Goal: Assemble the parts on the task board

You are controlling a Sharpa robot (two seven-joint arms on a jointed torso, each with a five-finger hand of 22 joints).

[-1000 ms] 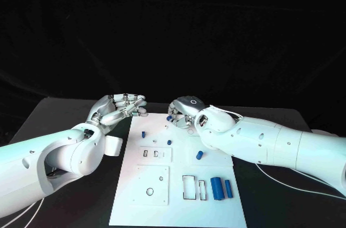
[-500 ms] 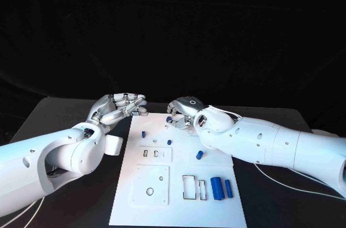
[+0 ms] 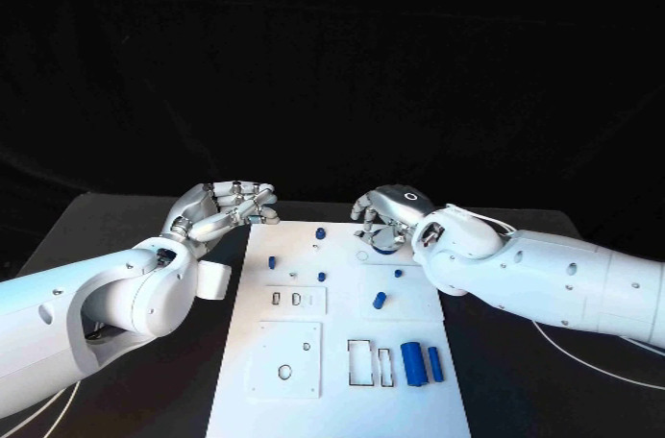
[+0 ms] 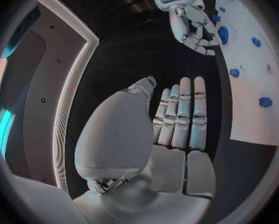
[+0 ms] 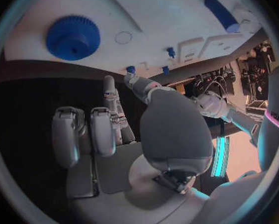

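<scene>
Left hand (image 3: 229, 207) raised, fingers straight and together, empty. Right hand (image 3: 388, 217) empty, fingers loosely curled.

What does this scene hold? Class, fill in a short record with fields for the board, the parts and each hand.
board: white board lying flat on the black table
parts: small blue parts scattered on the board; two blue cylinders side by side near its right edge; a blue gear
left hand: left hand at the board's far left corner, fingers straight, holding nothing
right hand: right hand over the board's far right part, nothing visibly held
</scene>
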